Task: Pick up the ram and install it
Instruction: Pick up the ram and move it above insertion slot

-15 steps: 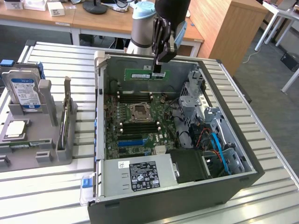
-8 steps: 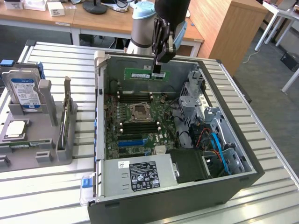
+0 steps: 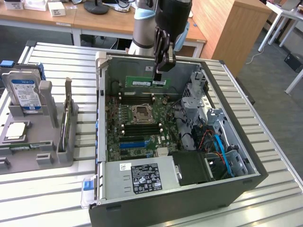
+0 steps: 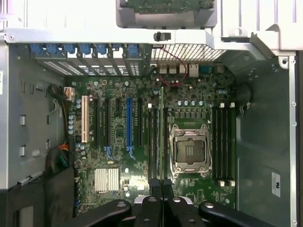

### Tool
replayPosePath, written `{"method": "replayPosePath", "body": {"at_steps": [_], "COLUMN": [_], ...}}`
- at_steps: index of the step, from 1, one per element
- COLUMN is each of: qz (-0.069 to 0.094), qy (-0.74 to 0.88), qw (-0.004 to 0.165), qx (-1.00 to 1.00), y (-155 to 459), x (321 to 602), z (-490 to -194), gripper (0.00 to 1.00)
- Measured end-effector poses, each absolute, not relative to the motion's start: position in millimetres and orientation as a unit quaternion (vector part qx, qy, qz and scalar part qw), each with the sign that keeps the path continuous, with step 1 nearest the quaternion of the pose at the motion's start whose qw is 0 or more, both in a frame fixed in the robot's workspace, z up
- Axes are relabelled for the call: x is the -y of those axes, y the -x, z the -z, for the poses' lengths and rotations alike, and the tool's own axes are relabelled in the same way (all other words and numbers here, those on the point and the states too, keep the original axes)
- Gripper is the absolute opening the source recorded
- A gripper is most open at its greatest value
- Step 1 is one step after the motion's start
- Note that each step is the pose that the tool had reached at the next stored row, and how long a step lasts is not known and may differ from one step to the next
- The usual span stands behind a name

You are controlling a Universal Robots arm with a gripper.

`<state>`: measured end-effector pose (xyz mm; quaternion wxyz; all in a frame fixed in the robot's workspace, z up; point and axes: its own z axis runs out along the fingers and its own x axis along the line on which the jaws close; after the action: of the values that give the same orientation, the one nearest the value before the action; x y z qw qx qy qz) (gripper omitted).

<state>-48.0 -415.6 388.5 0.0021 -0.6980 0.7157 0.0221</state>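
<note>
The power supply lies nearest, on the near side of the processor socket. On the near side of the socket, over the near memory slots, the gripper is clamped shut on the ram, holding it edge-down above the motherboard.

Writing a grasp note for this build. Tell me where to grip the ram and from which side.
Pinch the ram across its two flat faces at the upper long edge, coming from above, as the gripper holds it now. It is thin and hangs on edge, so this leaves the lower edge free.
</note>
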Motion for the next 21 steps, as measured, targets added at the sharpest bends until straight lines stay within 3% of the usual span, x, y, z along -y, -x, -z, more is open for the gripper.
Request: {"method": "replayPosePath", "body": {"at_steps": [21], "qz": [-0.025], "qy": [0.705], "qw": [0.004], "qx": [-0.709], "y": [37], "x": [415], "z": [-382], "gripper": [0.12]}}
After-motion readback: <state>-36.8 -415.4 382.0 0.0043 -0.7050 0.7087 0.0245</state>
